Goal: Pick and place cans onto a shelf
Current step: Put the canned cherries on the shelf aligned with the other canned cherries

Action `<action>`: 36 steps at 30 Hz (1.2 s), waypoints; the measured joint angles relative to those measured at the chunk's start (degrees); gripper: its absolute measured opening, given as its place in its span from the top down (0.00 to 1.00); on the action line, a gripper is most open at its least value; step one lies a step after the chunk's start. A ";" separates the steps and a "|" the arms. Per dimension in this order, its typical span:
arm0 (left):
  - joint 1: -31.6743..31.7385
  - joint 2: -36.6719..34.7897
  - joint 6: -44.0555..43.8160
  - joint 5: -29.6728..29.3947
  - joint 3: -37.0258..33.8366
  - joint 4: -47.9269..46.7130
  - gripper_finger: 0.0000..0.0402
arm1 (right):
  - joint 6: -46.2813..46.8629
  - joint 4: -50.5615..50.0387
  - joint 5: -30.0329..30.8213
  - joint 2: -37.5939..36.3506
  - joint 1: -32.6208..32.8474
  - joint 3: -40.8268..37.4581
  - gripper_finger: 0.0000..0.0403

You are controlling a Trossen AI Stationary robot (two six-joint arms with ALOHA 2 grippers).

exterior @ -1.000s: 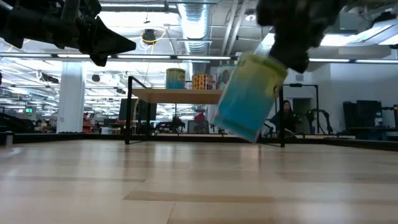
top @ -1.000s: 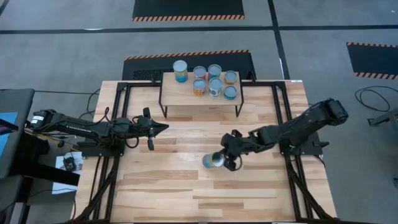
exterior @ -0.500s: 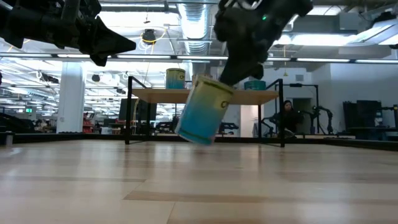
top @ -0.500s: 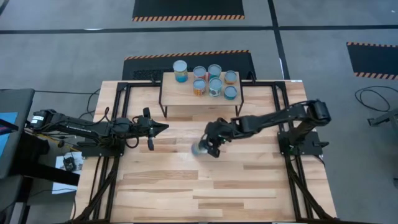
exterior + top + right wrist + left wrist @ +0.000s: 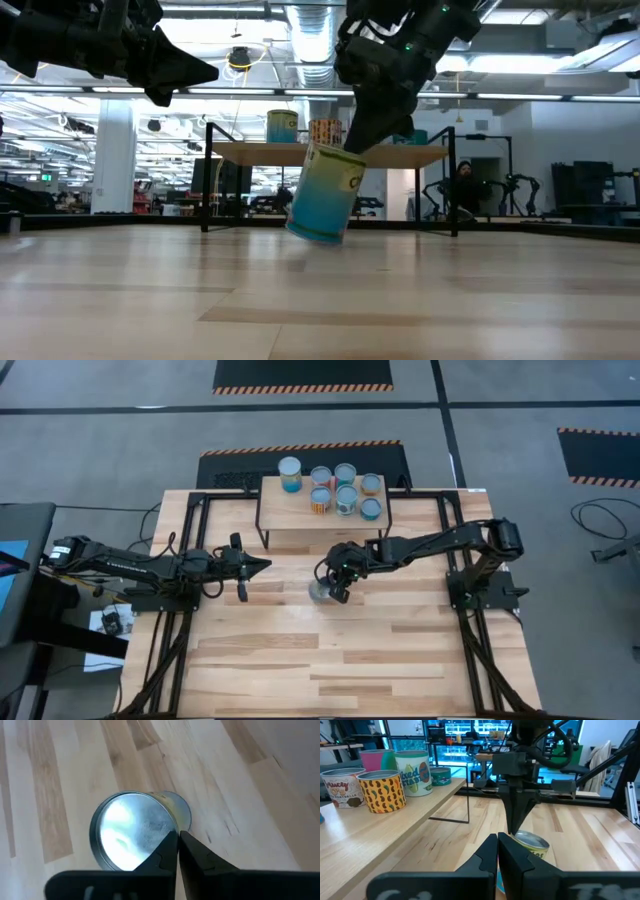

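Moved from mid-desk toward the shelf (image 5: 322, 508) since a second ago: right end effector (image 5: 335, 584) with teal can (image 5: 325, 195). Can tilted, lower edge at the desk (image 5: 300, 660), rim pinched at fingertips, seemingly mid set-down. Left end effector (image 5: 262, 564) clenched, idle near left edge. Seven cans already shelved.

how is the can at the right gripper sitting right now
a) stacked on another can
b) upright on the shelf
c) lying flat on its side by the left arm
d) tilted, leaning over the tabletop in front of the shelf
d: the low view shows the can leaning under the right gripper, its bottom edge at the tabletop, in front of the shelf.
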 joint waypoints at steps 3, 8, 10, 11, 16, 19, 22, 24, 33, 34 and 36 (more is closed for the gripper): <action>-0.01 0.00 0.00 0.00 0.00 0.02 1.00 | -0.12 -0.02 0.00 0.00 -0.02 0.00 0.89; -0.01 0.00 0.02 0.00 0.00 0.02 1.00 | -1.08 0.52 0.21 0.00 -0.02 0.00 0.82; -0.02 0.00 0.02 0.00 0.00 0.02 1.00 | -1.17 1.45 0.21 -0.05 0.00 0.00 0.80; 0.00 0.00 0.02 0.00 0.00 0.02 1.00 | -1.56 1.56 0.21 -0.35 0.00 -0.03 0.78; 0.00 0.00 0.02 0.00 0.00 0.02 1.00 | -5.44 0.53 0.26 -2.49 0.15 0.53 0.71; 0.00 0.00 0.04 0.04 0.00 -0.19 1.00 | -9.38 -0.98 2.11 -5.30 1.45 1.56 0.71; 0.00 0.01 0.04 0.72 0.00 -0.33 1.00 | -12.31 -5.77 10.46 -9.19 4.39 1.36 0.79; 0.00 0.02 0.04 1.60 0.00 -0.53 1.00 | -14.50 -6.29 16.22 -12.49 6.82 -0.22 0.88; -0.02 0.00 -0.18 6.14 0.00 0.12 1.00 | -17.77 15.64 19.89 -32.31 16.00 -25.01 0.96; -0.02 0.01 -0.17 5.75 0.00 0.15 1.00 | -18.80 19.90 19.88 -34.11 16.76 -28.50 0.97; -0.02 0.09 -0.26 4.69 0.04 0.12 1.00 | -21.11 27.99 19.76 -37.47 17.98 -35.42 0.98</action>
